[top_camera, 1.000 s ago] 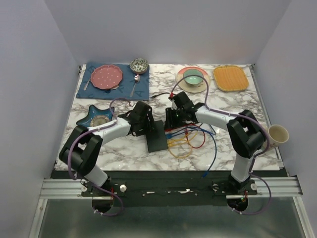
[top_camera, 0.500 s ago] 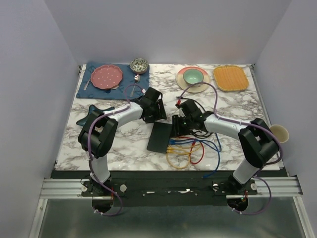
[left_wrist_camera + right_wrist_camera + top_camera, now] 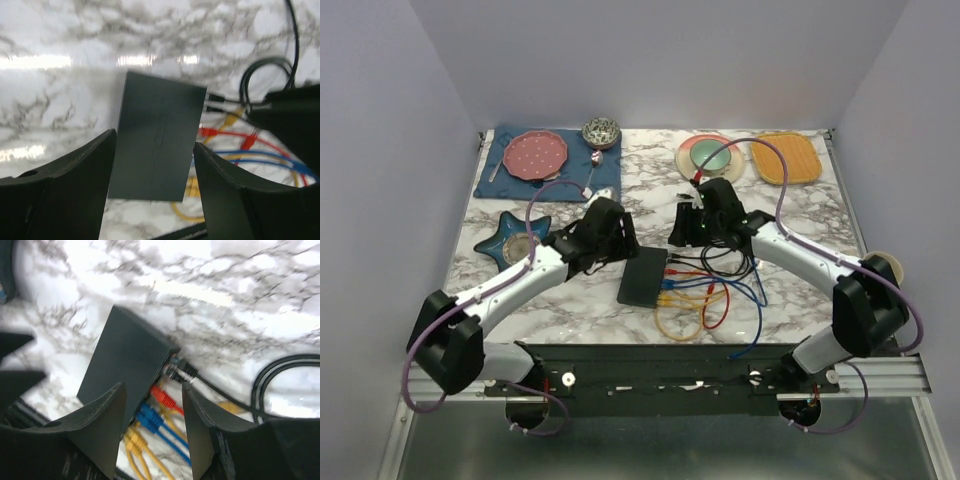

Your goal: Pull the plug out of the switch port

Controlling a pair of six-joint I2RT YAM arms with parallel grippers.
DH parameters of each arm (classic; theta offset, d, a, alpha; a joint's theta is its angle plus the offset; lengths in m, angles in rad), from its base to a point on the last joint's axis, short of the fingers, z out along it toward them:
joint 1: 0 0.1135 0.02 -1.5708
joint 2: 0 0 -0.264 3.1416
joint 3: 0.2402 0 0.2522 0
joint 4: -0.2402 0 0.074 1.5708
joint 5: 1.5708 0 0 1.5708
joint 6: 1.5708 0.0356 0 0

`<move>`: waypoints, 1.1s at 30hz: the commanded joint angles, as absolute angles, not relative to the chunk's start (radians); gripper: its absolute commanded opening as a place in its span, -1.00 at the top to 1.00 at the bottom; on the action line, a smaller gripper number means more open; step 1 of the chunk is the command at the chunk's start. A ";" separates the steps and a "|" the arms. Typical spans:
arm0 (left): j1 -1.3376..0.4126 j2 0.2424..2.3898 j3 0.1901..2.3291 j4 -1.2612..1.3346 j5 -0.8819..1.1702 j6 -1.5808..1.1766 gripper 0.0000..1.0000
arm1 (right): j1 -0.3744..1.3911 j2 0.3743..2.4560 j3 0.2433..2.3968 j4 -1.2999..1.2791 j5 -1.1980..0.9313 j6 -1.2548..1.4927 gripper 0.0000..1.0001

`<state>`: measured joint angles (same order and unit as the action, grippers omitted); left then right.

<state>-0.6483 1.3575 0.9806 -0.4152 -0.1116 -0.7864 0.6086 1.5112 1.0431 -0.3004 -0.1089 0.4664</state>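
Observation:
The switch (image 3: 642, 277) (image 3: 157, 135) (image 3: 125, 360) is a flat matte-black box lying on the marble table (image 3: 570, 300). Black (image 3: 187, 369), red (image 3: 165, 397), blue (image 3: 152, 417) and yellow plugs (image 3: 134, 440) sit in the ports on its right edge. Their cables (image 3: 705, 295) loop away to the right. My left gripper (image 3: 618, 243) (image 3: 155, 140) hovers open above the switch's far left, touching nothing. My right gripper (image 3: 688, 232) (image 3: 152, 386) hangs open above the plugged edge, with the red and blue plugs showing below the gap.
A dark blue star-shaped dish (image 3: 520, 240) sits left of the left arm. At the back are a blue placemat with a pink plate (image 3: 538, 155), a patterned bowl (image 3: 602, 132), a green bowl on a plate (image 3: 712, 157) and an orange mat (image 3: 785, 158). A cup (image 3: 885, 265) stands at the right edge.
My right gripper has drawn back from the switch's plug edge and its jaws have spread wider. The left gripper swung back, then returned toward the switch's left side. The switch stays put.

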 commanded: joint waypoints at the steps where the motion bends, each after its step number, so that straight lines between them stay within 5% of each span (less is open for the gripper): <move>1: -0.755 1.244 0.828 -0.506 -0.141 -0.827 -0.41 | 0.552 1.645 1.103 -0.325 -0.101 0.480 -0.10; 9: -0.859 1.236 0.773 -0.555 -0.086 -0.775 0.36 | 0.549 1.847 1.246 -0.316 -0.120 0.525 0.14; 13: -0.861 1.253 0.713 -0.470 0.073 -0.723 0.59 | 0.549 1.868 1.241 -0.322 -0.104 0.519 0.16; 21: -0.874 1.371 0.638 -0.333 0.271 -0.692 0.74 | 0.549 1.852 1.183 -0.328 -0.094 0.497 0.17; 33: -0.786 1.644 0.799 -0.354 0.158 -0.695 0.77 | 0.572 1.654 0.881 -0.258 -0.123 0.491 0.22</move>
<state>-0.8593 1.5589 0.7727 -0.3481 0.2455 -0.7166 0.5449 1.7275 0.9752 -0.2443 -0.0963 0.5011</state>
